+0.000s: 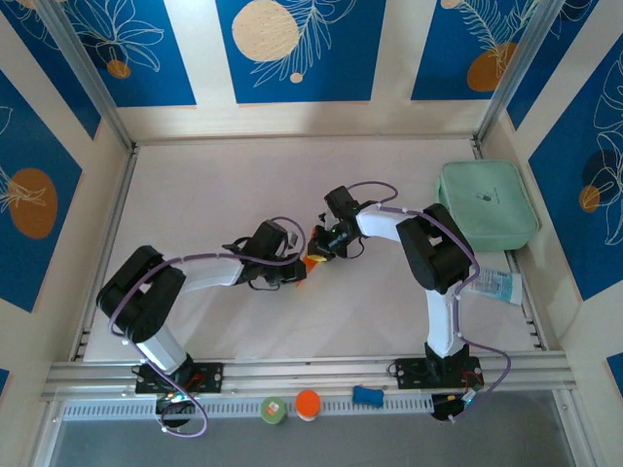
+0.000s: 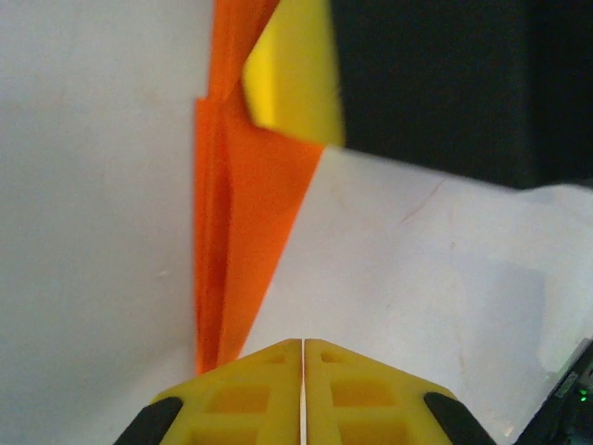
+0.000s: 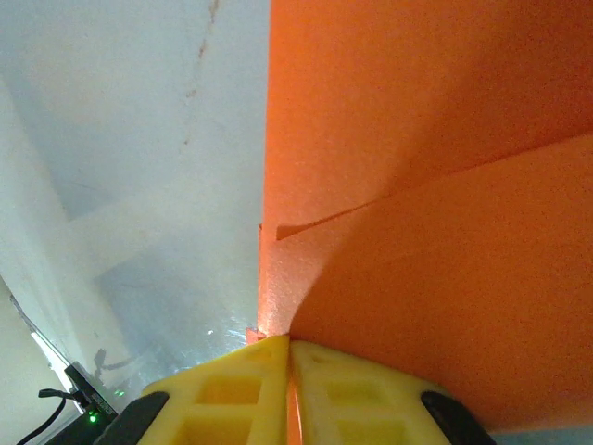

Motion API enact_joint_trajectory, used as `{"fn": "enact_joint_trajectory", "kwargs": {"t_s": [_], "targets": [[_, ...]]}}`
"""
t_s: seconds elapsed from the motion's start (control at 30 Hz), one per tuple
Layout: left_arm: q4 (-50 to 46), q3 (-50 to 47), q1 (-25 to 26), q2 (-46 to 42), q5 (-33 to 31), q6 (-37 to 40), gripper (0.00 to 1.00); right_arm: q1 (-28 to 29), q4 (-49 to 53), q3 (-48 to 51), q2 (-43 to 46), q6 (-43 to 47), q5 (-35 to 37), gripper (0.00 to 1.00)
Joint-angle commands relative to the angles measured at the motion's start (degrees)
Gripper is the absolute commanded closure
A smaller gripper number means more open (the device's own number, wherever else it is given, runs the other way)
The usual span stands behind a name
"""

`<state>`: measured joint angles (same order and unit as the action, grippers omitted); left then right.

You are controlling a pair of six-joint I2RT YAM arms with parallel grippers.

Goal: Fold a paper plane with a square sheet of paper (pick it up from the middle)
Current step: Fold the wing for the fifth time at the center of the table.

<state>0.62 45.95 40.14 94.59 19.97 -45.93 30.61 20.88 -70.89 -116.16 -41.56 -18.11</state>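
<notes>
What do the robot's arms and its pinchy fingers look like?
The left arm and right arm are chunky white and black tubes on black bases, with thin purple cables looping along them. The left gripper and right gripper each have two flat yellow fingers with square cut-outs and black edges. A tiny green light glows near a wrist.

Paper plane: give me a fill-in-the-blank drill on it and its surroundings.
1. The paper plane is coloured ___.
2. The gripper pinching it belongs to the ___ arm.
3. The case in the table's far right corner is mint-___.
4. On the near rail, the item right of the orange disc is ___.
Missing words: orange; right; green; blue.
</notes>
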Motion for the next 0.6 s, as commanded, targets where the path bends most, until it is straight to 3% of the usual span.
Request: {"fn": "enact_joint_trajectory", "kwargs": {"t_s": [0.0, 0.37, 0.57], "targets": [[-0.92, 2.10, -0.36, 2.22, -0.43, 1.03, 0.91, -0.07, 5.83, 2.36, -5.22, -0.27, 6.61, 0.88], [-2.07, 1.27, -0.35, 5.58, -3.33, 1.03, 0.95, -0.11, 5.72, 2.30, -4.80, -0.20, 6.09, 0.88], [-0.68, -1.60, -0.55, 5.79, -3.93, 0.25, 0.96, -0.89, 2.93, 2.25, -1.29, 0.03, 1.07, 0.88]]}}
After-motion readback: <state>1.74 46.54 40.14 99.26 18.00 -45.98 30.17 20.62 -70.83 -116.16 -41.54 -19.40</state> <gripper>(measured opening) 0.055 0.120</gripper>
